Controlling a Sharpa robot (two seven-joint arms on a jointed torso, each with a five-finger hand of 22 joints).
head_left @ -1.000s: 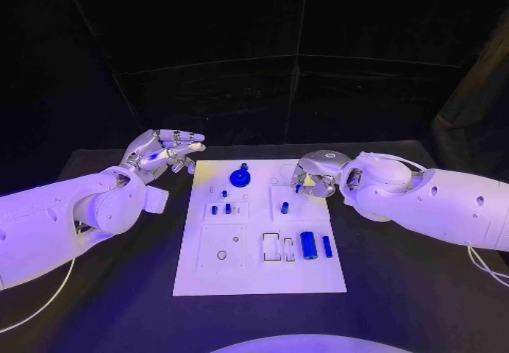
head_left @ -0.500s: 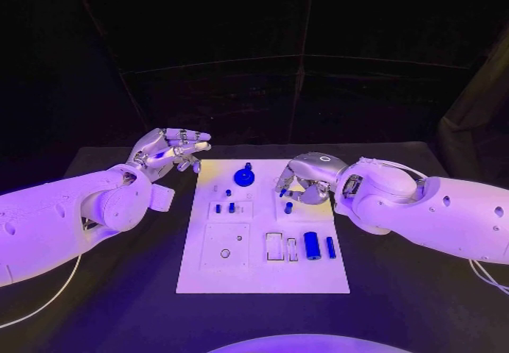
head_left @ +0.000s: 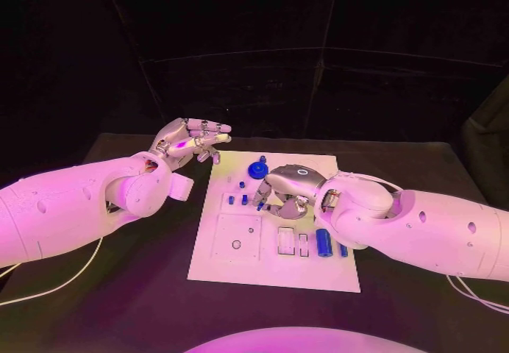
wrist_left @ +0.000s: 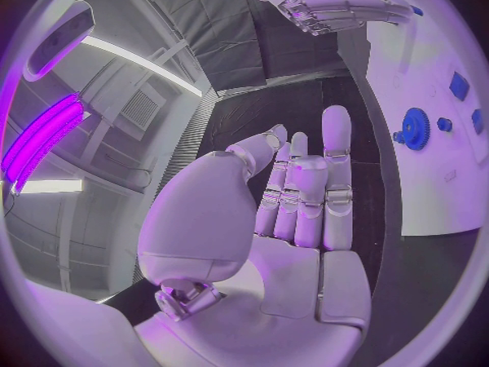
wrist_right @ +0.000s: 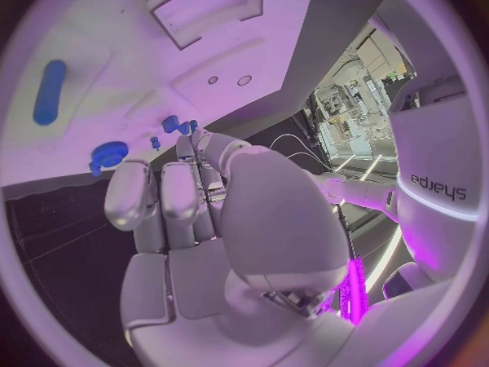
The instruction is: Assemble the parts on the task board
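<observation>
Since a second ago, our right hand [head_left: 285, 193] has slid over the task board [head_left: 242, 256], fingers curled above small parts [head_left: 239, 198], grasp unclear; left hand [head_left: 191, 143] hovers empty, fingers half-curled.

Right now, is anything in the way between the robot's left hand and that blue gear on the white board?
Nothing visible. The left hand hangs off the board's far left corner, fingers curled, holding nothing. Only bare board lies between it and the gear. The right hand hovers over the board's middle, nearer the robot than the gear, off that line.

Robotics lab: black-draped table [head_left: 424, 169], ceiling strip lights [wrist_left: 133, 57].
</observation>
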